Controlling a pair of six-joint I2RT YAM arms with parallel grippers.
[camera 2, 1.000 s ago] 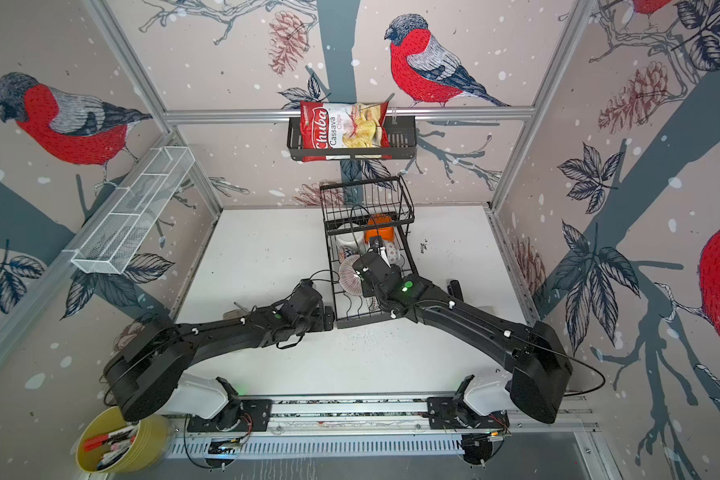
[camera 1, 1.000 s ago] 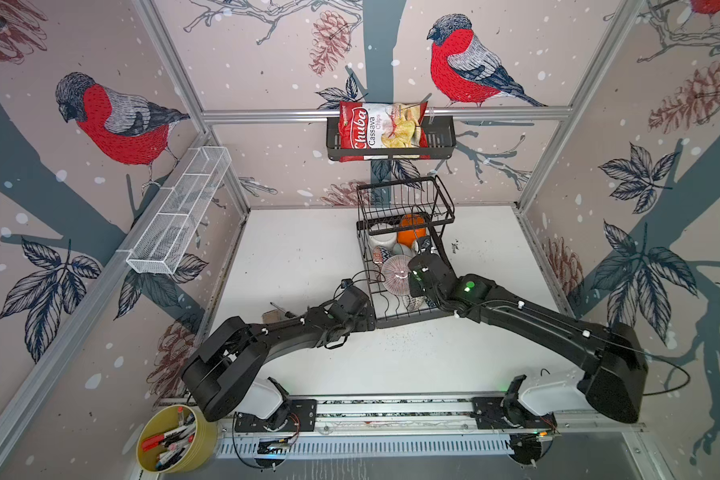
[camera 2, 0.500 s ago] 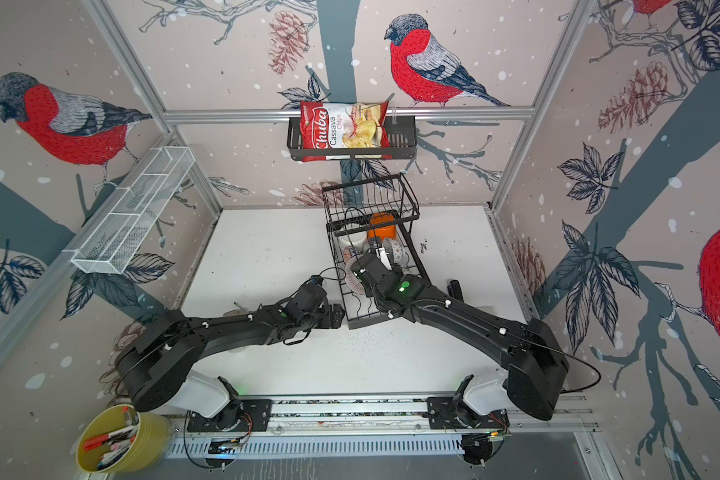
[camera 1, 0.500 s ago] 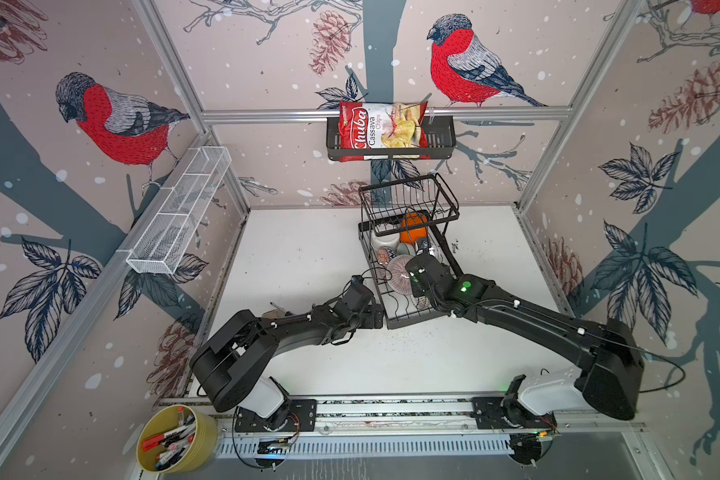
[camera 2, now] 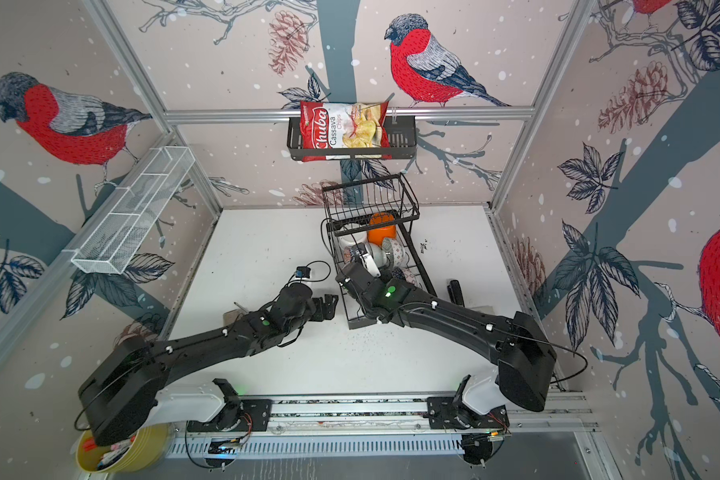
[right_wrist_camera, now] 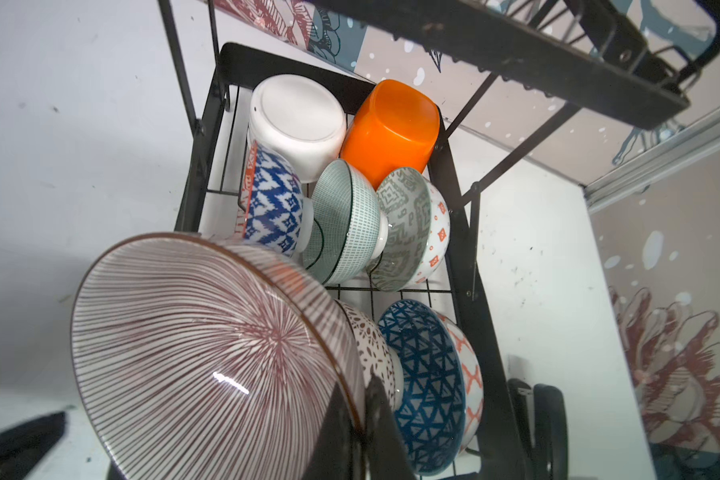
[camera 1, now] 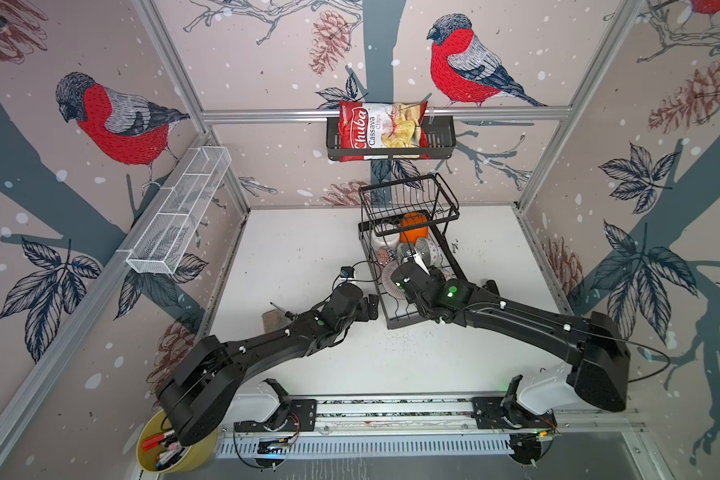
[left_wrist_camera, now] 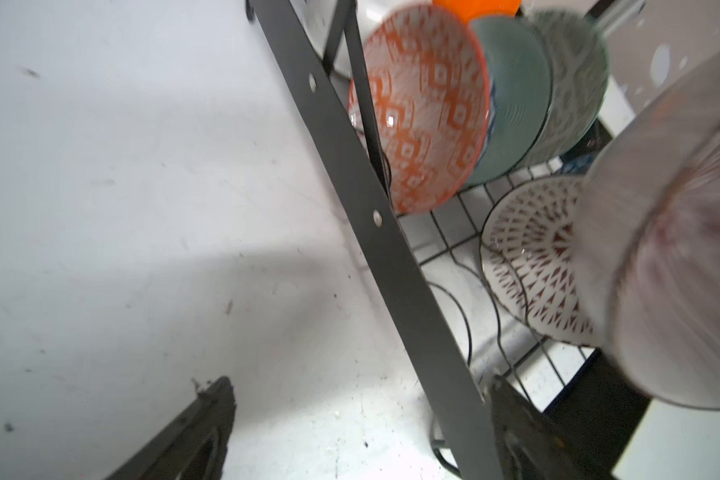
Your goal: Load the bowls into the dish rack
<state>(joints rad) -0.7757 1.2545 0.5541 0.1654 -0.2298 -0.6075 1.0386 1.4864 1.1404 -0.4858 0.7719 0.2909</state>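
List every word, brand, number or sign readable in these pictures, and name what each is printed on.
"Chuba": white script on the red chips bag in the black wall basket.
"Cassava Chips": same bag, beside the brand.
Smaller print on that bag: too small to read.
Pens in the yellow tub: markings too small to read.
Bowls in the dish rack: patterns only, no lettering.

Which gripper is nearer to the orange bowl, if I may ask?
Right. The right gripper, shut on the striped bowl, is above the dish rack's lower tray, short of the orange bowl; the left gripper stands open at the rack's near edge, farther away.
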